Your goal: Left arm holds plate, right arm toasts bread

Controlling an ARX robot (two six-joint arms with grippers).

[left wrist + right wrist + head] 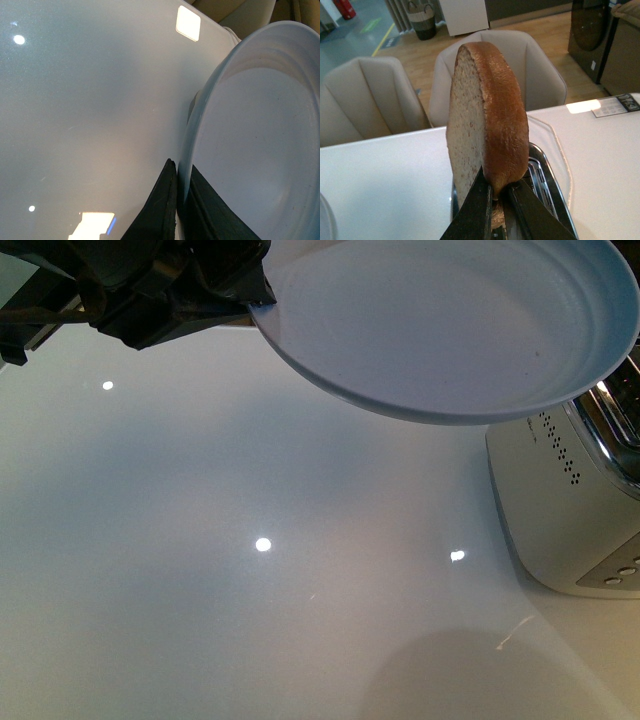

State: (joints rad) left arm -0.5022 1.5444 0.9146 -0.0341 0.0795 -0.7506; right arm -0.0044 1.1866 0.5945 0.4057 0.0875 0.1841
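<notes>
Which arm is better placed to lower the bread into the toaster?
Right. The right gripper is shut on the bread, held upright above the toaster slots. The left gripper is clamped on the plate rim, holding it off the table, so it isn't free.

Left hand (181, 205), right hand (497, 194): seemingly tight.

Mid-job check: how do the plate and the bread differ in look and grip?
The plate is pale blue, smooth and round; the bread is brown, porous and thick. The left pincer pinches the plate by its rim; the right pincer pinches the bread by one end, upright above the toaster. Both are clamped clear of the table.
</notes>
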